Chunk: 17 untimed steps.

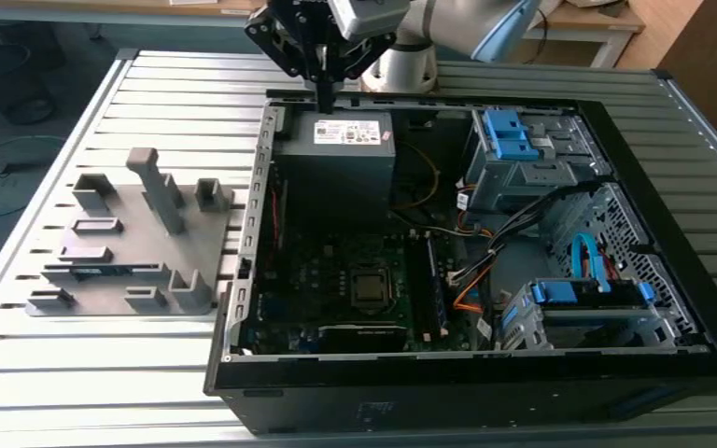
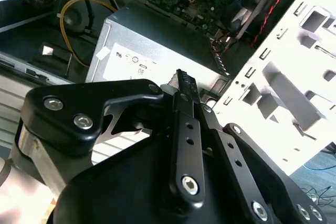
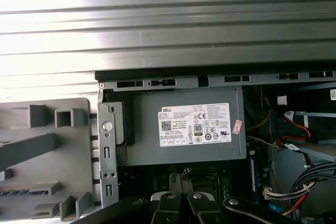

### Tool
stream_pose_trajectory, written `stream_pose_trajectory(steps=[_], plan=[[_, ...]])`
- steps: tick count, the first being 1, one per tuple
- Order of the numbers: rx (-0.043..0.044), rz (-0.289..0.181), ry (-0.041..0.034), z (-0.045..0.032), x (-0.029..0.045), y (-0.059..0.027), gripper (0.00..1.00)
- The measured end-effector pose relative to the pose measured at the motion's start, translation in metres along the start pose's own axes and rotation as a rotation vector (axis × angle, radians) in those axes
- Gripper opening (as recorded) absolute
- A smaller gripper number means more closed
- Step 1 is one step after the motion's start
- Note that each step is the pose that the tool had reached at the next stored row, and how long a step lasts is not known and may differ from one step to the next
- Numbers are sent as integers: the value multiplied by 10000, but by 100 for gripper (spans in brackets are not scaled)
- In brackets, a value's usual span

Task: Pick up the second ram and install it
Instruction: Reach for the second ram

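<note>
I had the open computer case (image 1: 458, 397) lying on the slatted table (image 1: 72, 392). Inside the case, the power supply (image 1: 333, 163) sat in the far corner on the exterior view's left, and the motherboard (image 1: 333, 280) lay nearer on that same side. A drive cage (image 1: 521, 149) stood in the case's far corner on the exterior view's right, with a second drive bay (image 1: 583, 303) in its near right corner. Just outside the case's left wall lay the parts fixture (image 1: 122, 247), with the second ram (image 1: 94, 272) in one of its slots. The gripper (image 1: 325, 105) hung over the case's far wall.
</note>
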State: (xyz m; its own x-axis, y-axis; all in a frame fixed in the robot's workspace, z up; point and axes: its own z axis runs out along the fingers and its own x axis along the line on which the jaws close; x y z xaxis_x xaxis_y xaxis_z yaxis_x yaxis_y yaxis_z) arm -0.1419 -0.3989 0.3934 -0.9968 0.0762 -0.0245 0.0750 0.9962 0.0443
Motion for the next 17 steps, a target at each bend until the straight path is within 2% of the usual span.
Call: stream_pose_trajectory(steps=[4, 17], plan=[[-1, 0, -1, -1, 46, -4, 10], [-1, 1, -1, -3, 119, -9, 10]])
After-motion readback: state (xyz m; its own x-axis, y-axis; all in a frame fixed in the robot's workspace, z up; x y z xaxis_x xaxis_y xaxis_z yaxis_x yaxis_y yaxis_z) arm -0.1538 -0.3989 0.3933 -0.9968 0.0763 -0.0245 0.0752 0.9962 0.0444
